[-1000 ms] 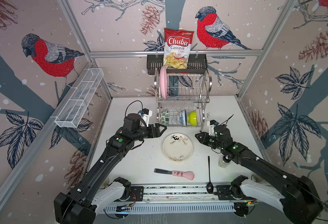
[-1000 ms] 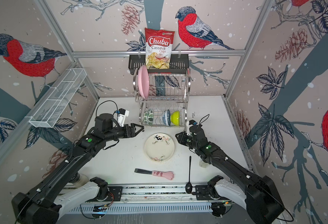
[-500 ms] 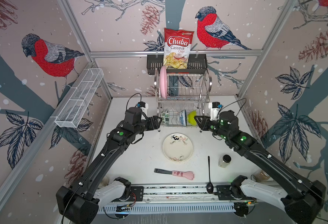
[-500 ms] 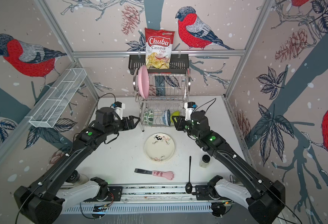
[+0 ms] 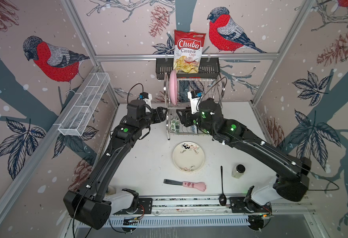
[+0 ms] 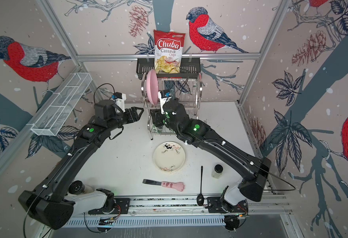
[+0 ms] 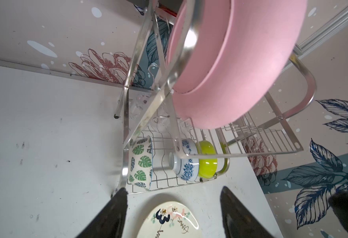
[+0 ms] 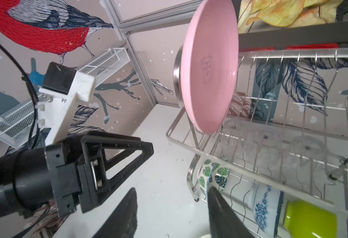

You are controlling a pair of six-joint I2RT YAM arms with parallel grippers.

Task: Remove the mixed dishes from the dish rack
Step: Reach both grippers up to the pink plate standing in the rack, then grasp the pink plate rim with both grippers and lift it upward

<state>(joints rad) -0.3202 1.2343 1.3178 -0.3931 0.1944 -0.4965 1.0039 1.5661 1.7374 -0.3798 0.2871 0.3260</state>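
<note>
well, pink plate (image 5: 173,88) in dish rack (image 7: 148,115)

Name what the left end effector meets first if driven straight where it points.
Probably the side frame of the dish rack, just ahead of the left end effector; the green-leaf bowl lies behind. Depth unclear.

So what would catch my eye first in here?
Probably the pink plate, standing on edge at the left end of the upper tier of the dish rack. Just in front, the left gripper and right gripper face each other at the rack's left corner, both open and empty. Above, a red-and-white chip bag sits in a black basket.
</note>
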